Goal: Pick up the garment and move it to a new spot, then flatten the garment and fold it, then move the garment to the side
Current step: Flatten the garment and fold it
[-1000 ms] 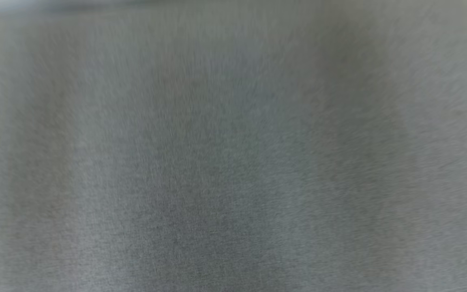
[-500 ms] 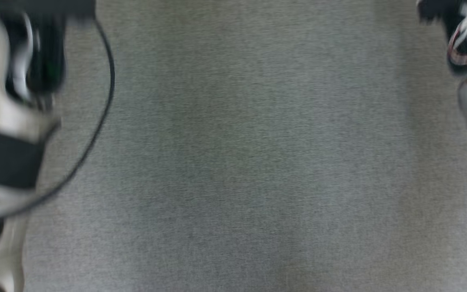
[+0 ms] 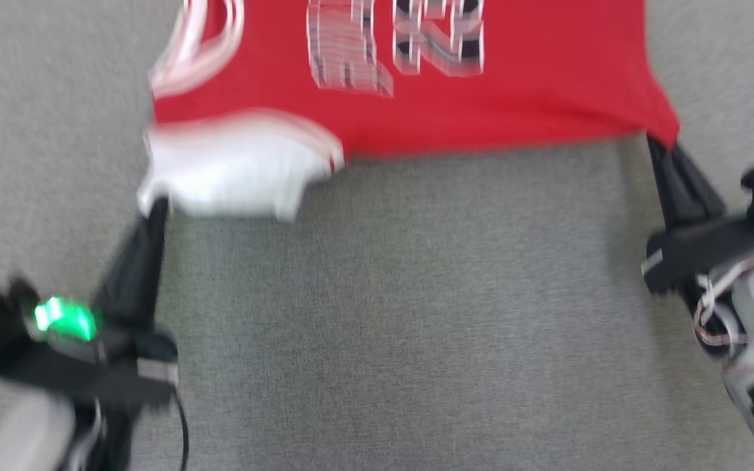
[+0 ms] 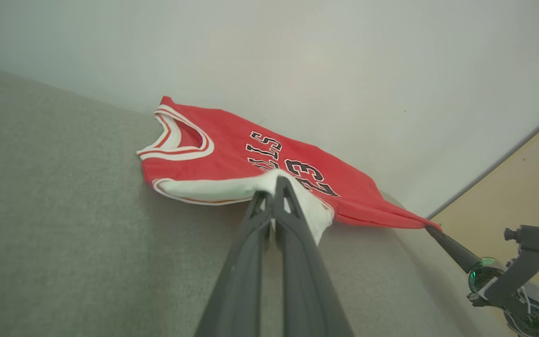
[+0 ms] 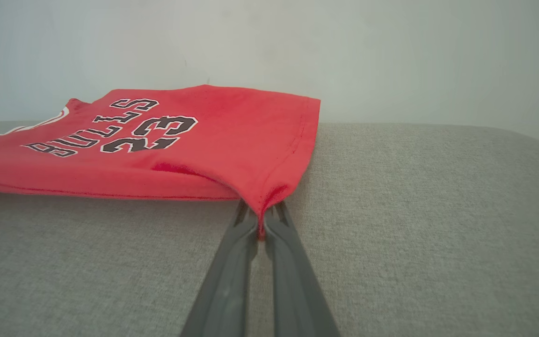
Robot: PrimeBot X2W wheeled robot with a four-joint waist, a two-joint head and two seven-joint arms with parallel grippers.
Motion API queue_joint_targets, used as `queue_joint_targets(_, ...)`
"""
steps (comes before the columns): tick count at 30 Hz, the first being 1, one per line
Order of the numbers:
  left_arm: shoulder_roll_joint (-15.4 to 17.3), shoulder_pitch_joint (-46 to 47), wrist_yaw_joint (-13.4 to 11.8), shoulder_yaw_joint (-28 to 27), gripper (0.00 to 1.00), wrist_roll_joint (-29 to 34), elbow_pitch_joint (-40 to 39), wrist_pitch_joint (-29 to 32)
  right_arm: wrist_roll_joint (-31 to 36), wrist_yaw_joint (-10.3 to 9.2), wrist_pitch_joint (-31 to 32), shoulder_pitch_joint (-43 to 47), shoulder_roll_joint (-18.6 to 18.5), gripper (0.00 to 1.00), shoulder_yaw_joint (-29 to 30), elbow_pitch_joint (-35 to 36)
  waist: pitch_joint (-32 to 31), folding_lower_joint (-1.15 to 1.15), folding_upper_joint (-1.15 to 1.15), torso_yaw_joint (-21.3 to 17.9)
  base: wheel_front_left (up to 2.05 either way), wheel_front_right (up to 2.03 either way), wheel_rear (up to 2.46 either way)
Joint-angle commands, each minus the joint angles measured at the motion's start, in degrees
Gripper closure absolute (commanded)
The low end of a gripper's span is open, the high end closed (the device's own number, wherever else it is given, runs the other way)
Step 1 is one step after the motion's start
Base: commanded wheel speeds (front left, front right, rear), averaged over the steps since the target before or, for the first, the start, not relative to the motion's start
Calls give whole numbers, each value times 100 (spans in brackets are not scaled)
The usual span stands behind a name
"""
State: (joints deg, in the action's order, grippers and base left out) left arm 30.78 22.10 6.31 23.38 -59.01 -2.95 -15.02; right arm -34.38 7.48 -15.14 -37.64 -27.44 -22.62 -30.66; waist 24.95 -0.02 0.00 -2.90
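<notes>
While left pincer [image 4: 273, 191] and right pincer [image 5: 260, 218] clamp jersey [image 3: 521, 98]; head-view lettering [image 3: 396, 42] blurred

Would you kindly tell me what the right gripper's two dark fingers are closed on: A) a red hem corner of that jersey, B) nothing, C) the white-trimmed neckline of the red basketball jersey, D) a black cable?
A: in the right wrist view the right gripper pinches a hem corner of the red basketball jersey.
</notes>
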Motion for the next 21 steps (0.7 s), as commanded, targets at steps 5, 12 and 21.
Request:
queue_joint_targets(5, 249, -1179, -252, 71, 100, -155, -569, 36, -109, 4, -3, 828, -314, 100, -144, 277, -1037, 2, 0, -144, 0, 0, 0)
queue_joint_targets(12, 350, -2389, -652, 175, 100, -225, -925, 49, -189, 4, -4, 1880, -552, 100, -69, 567, -1483, 2, 0, -89, 0, 0, 0)
queue_joint_targets(21, 282, -3195, -1003, 387, 100, -366, -1352, 138, -134, 4, 46, 2867, -677, 100, 50, 877, -1758, 2, 0, -63, 0, 0, 0)
